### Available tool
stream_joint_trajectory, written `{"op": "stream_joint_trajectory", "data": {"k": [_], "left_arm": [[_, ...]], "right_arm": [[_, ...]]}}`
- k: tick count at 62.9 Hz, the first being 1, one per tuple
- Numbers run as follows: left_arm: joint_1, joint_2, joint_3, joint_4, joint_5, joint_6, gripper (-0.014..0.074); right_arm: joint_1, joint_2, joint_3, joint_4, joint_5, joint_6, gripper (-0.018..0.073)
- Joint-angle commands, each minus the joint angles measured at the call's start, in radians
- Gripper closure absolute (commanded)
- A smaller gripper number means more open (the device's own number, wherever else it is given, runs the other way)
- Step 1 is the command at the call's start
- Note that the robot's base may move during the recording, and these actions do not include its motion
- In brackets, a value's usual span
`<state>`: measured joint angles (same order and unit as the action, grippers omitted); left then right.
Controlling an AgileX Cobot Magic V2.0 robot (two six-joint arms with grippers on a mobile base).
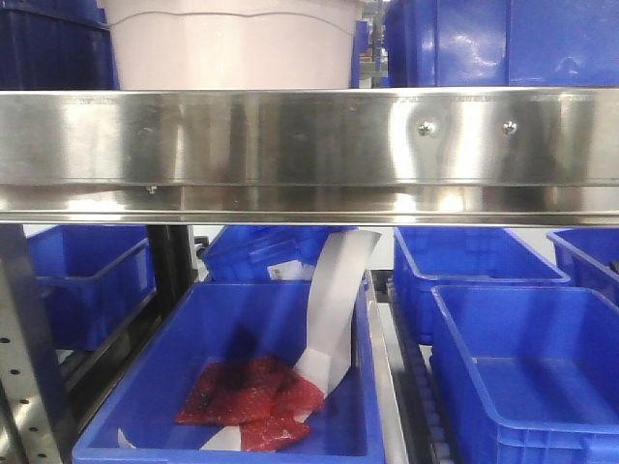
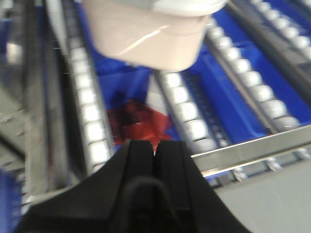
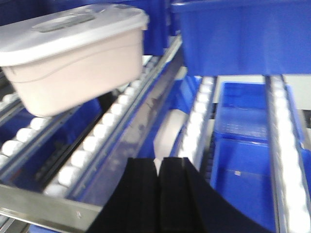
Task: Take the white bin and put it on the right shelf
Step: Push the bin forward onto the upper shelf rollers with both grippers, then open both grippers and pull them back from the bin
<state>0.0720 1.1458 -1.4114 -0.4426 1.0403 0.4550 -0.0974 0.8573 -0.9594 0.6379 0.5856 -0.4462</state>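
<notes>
Right now the white bin sits up on the roller rails, just behind the shiny front rail of the right shelf. Both of my hands are down low, at the front edge of the shelf, and the bin is up and ahead of them.

My left hand is clenched with nothing in it. From it, the white bin lies straight ahead and a little up. My right hand is clenched too, with only a thin crack between its two black fingers, and it holds nothing. From it, the white bin lies ahead and off to the left. So I think my left hand is the nearer one.

The bin's long side runs across the rollers, mostly side to side as I look at it. Its flat lid is on.

Below the shiny rail there is a blue bin with a red bag and a strip of white paper in it. More blue bins stand next to the white bin.

I look for words. I see no brand and no label on the white bin. The paper strip looks blank. The pictures from my hands are blurry, so small print could be hiding.
</notes>
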Motion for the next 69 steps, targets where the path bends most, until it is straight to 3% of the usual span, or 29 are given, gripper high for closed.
{"op": "stream_joint_trajectory", "data": {"k": [1, 16, 33, 40, 48, 69], "left_arm": [[-0.008, -0.099, 0.102, 0.000, -0.171, -0.026, 0.0714], [-0.012, -0.368, 0.535, -0.004, -0.455, -0.022, 0.0713], [-0.188, -0.647, 0.863, -0.005, -0.635, 0.004, 0.0713], [-0.219, -0.790, 0.916, -0.009, -0.703, 0.004, 0.0714], [-0.221, -0.904, 0.927, -0.007, -0.692, 0.004, 0.0713], [-0.219, -0.947, 0.927, -0.015, -0.668, 0.004, 0.0714]], "right_arm": [[-0.005, -0.097, 0.077, 0.017, -0.130, 0.005, 0.0491], [-0.005, -0.400, 0.330, 0.017, -0.209, 0.003, 0.0491], [-0.005, -0.724, 0.494, 0.018, -0.225, 0.003, 0.0491], [-0.005, -0.796, 0.516, 0.019, -0.226, 0.003, 0.0491], [-0.005, -0.812, 0.519, 0.019, -0.228, 0.003, 0.0491], [-0.005, -0.809, 0.519, 0.019, -0.228, 0.003, 0.0491]]}}
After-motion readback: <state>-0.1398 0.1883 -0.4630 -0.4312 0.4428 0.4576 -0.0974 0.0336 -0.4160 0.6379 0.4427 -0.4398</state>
